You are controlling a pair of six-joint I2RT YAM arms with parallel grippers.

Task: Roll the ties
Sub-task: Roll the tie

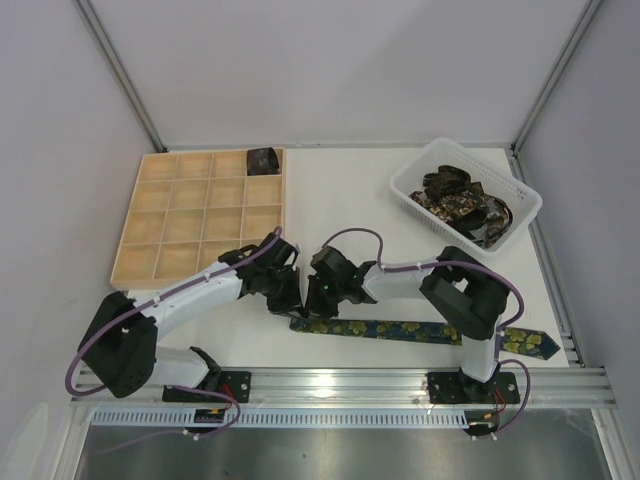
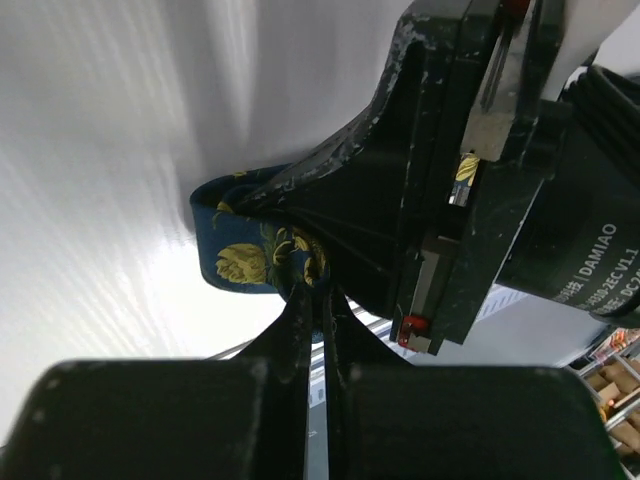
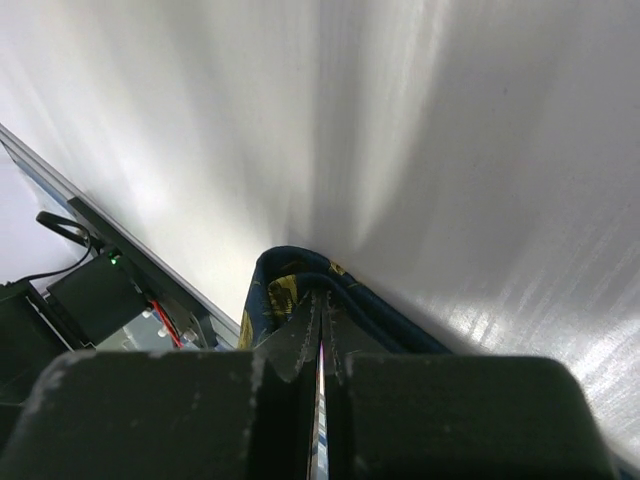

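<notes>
Navy fabric necktie with yellow-green flowers lies flat along the near edge of the white bench. I see its left end curled up, left jaws and right jaws both clamped on it.

Bright even light, glare, blurred foregrounds

Top external: you look from high behind arm bases, down and forward over whole table; farthest, widest view. Right wrist: you ride close behind right gripper, aimed along its fingers at tabletop. Left wrist: equally close behind left gripper, facing right gripper's housing. All three share folded end of navy tie, front centre.
</notes>
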